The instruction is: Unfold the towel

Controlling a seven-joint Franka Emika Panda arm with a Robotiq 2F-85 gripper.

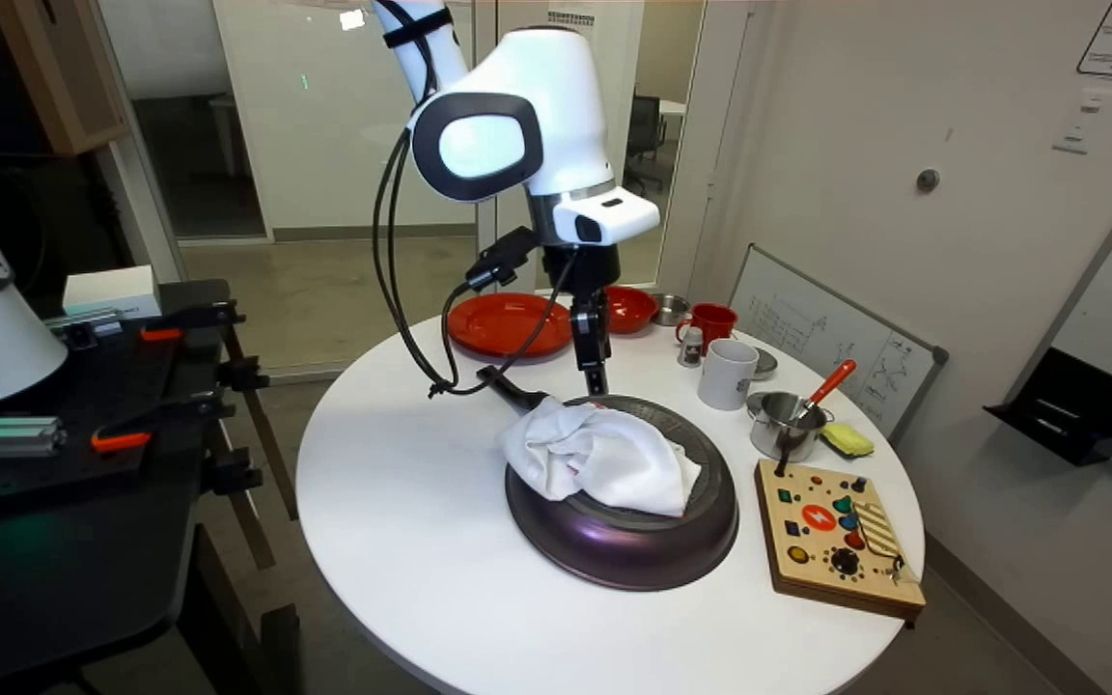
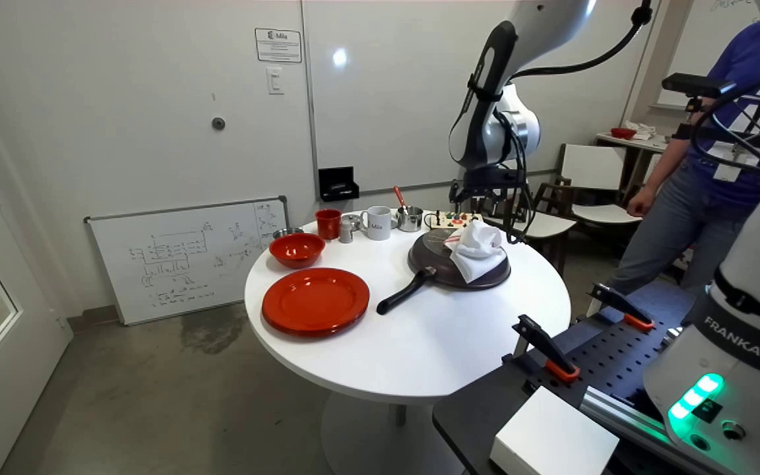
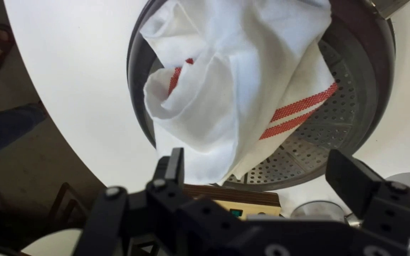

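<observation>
Below the claw, I see the towel slumped in folds on the upturned pan. The claw hangs unclenched, its jaws spread wide.

Red plate, red bowl, white mug, metal pot and upturned pan on white table.

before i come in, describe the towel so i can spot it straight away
On the round white table, look for the dark pan lying upside down. The towel sits bunched on that pan's upturned base. Unlike the white mug standing nearby, it is crumpled cloth with red stripes.
</observation>
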